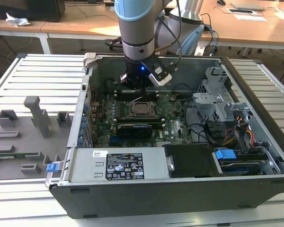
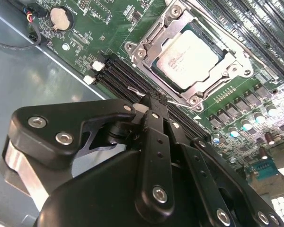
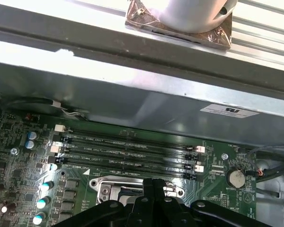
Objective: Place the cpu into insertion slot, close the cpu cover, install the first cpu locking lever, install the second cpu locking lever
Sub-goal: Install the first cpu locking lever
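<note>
Cpu (image 2: pixel 188 59) seated beneath the lowered cover (image 2: pixel 149 49), with the hand (image 2: pixel 150 100) pinched shut and empty, its tip poised at a raised locking lever, probably to press it down.

arm (image 1: pixel 137 43): grey, pale-blue band | gripper (image 2: pixel 148 103): black, silver screws

A silver worktable (image 1: pixel 42 66) of ribbed aluminium slats carries everything; an open desktop computer case (image 1: pixel 156 198) lies on its side across the middle; a flat grey fixture board (image 1: pixel 19 142) with raised holder blocks lies just beside it, at the exterior view's left; in the first wrist view a silver column (image 3: pixel 194 14) stands on the slats beyond the case.
</note>
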Controlling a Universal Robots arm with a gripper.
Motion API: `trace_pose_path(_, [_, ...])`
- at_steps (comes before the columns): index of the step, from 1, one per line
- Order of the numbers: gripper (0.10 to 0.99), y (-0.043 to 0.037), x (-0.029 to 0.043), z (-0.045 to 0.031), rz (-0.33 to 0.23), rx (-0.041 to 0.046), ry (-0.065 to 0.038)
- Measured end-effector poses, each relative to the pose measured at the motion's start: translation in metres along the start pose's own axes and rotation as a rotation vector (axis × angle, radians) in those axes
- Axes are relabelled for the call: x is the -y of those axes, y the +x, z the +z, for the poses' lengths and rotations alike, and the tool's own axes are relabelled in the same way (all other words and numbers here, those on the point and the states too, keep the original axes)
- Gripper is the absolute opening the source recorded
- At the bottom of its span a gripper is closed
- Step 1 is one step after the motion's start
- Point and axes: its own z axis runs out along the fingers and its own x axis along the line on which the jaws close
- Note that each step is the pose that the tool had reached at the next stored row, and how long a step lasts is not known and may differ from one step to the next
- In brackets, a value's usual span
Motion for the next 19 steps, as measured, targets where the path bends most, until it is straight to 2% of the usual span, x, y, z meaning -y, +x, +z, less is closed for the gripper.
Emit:
trace_pose_path(9, [0.106,0.0007,-0.0037,0.0089,0.038,0.0071,0.012])
trace_pose_path(14, [0.106,0.0005,-0.0104,0.0151,0.057,0.0100,0.025])
trace_pose_path(19, [0.106,0.0003,-0.0119,0.0183,0.078,0.0130,0.042])
